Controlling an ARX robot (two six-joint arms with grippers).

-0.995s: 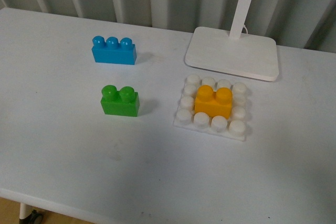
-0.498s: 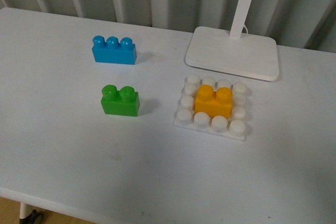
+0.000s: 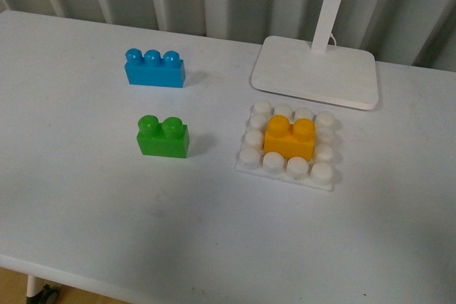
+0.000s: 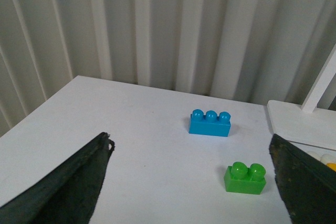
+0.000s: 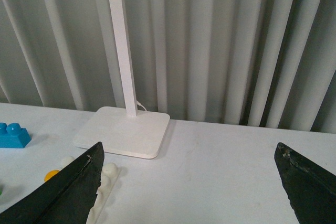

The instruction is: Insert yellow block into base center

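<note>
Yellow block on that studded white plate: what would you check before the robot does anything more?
1. Yellow block on the base centre: ok, white studs ring it.
2. Block fully pressed down: cannot tell.
3. Left pincer open and empty: ok.
4. Right pincer open and empty: ok.
5. Green brick and blue brick apart from base: ok.
6. Lamp foot behind base, not touching: ok.

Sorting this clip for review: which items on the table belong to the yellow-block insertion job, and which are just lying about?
Part of the job:
- yellow block, seated among the middle studs
- base, the white studded plate under it

Just lying about:
- green brick, left of the base
- blue brick, behind the green one
- lamp foot, behind the base
</note>
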